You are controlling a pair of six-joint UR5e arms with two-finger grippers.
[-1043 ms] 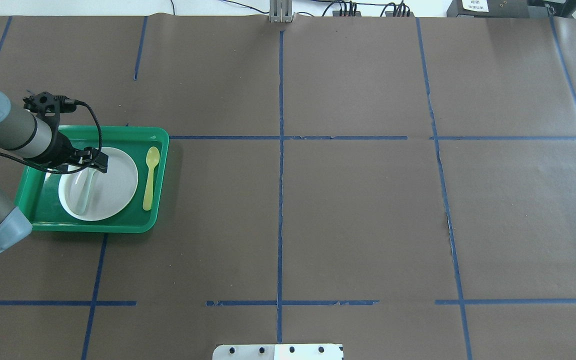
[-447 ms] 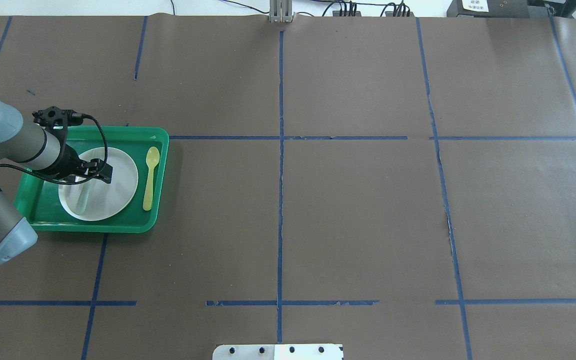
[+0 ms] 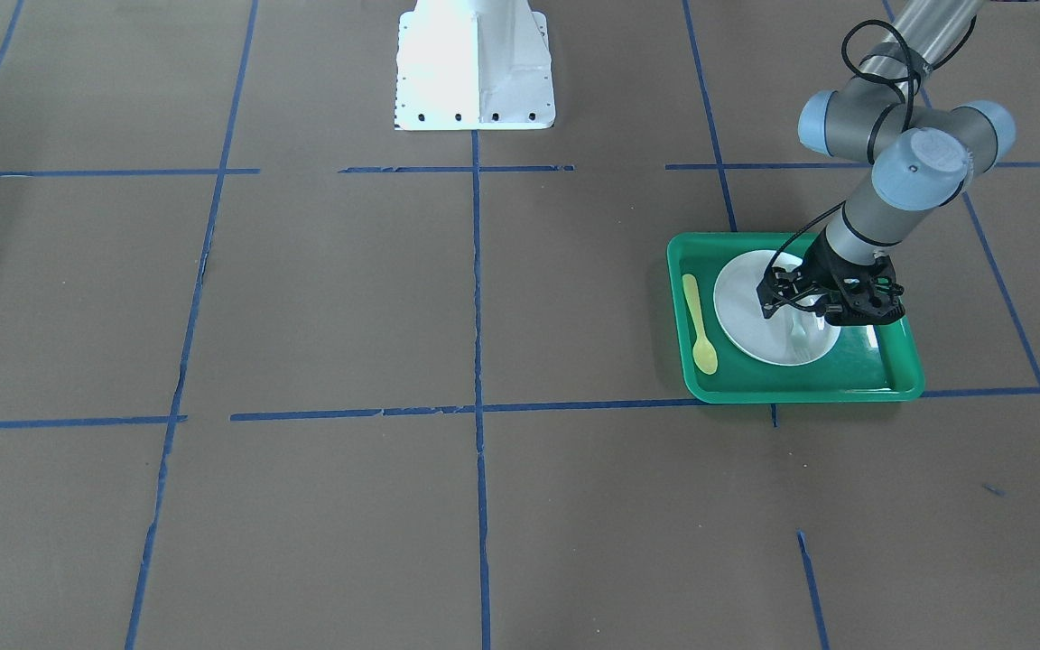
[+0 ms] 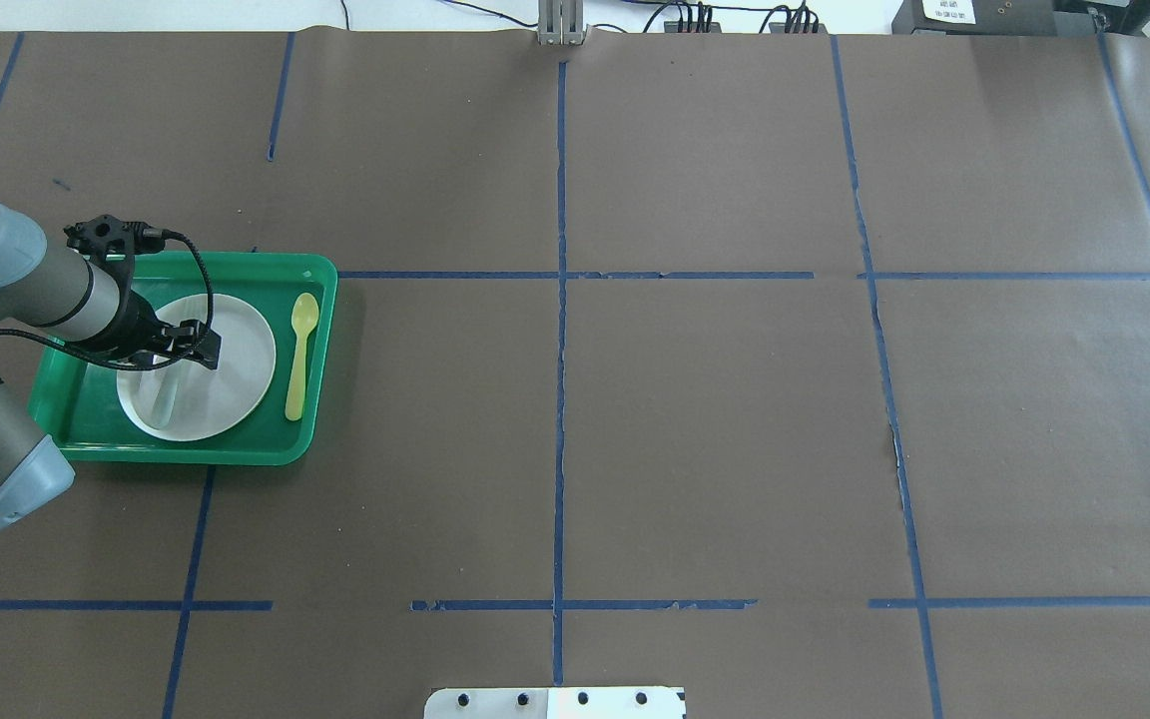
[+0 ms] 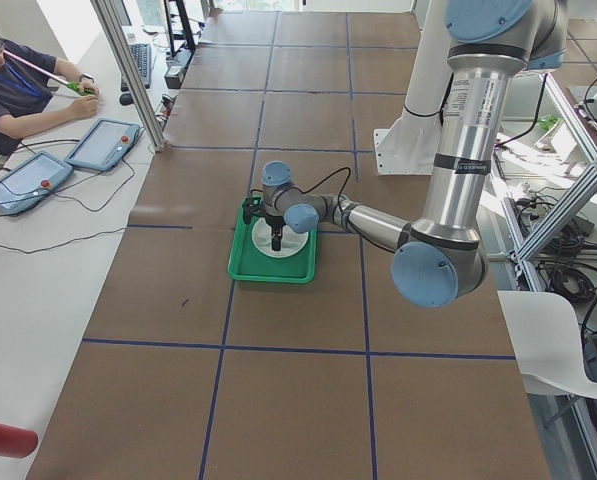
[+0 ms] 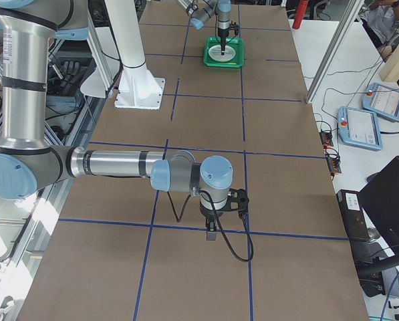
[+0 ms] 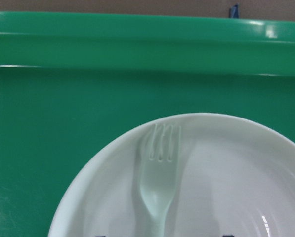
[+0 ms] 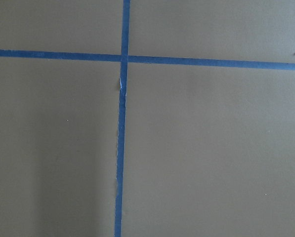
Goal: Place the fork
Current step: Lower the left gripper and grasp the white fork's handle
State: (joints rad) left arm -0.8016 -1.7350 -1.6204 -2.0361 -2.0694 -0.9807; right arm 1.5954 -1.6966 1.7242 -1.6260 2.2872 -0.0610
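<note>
Evidently a grasp-or-release moment at the plate: left gripper (image 4: 179,358) sits low over the white plate (image 4: 236,364) in the green tray (image 4: 86,424), jaws wide apart. Fork (image 7: 159,182) lies flat on the plate, tines toward the plate's rim, handle running back under the wrist. In the wrist view only two dark tips show at the bottom edge, one on each side of the handle, and neither seems to touch it. Yellow spoon (image 4: 300,355) lies on the tray floor just beside the plate, on the side away from the arm. Right gripper (image 6: 211,233) hangs well apart over bare table (image 4: 735,449) near a tape cross (image 8: 122,58); whether its jaws are apart cannot be told. Judgement: the frames alone do not settle whether the fork is about to be taken or is already set down. If it is a pick, the next move calls for a short descent and a square close on the thin handle, since light plastic may skid on the smooth plate. If the fork is placed, a straight lift clear, without brushing the handle.
</note>
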